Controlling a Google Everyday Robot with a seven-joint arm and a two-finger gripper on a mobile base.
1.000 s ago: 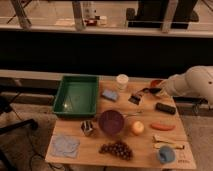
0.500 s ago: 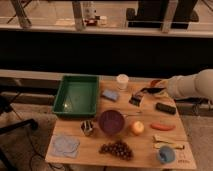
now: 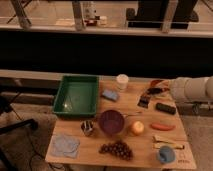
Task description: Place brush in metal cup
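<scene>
The brush (image 3: 145, 100) is held up over the wooden table at the back right, its bristled head toward the purple bowl and its black handle running up and right. My gripper (image 3: 157, 90), on the white arm (image 3: 192, 89) that comes in from the right, is high above the table at the handle's far end. It holds the brush by the handle. The metal cup (image 3: 88, 128) stands upright near the table's front left, just left of the purple bowl (image 3: 111, 122), far from the gripper.
A green tray (image 3: 61, 102) fills the back left. A white cup (image 3: 122, 81), blue sponge (image 3: 110, 95), black block (image 3: 165, 108), carrot (image 3: 162, 126), orange fruit (image 3: 137, 128), grapes (image 3: 116, 148), blue cup (image 3: 165, 155) and pale cloth (image 3: 65, 145) are spread over the table.
The arm has moved higher, raising the brush by its handle. The other objects have not moved.
</scene>
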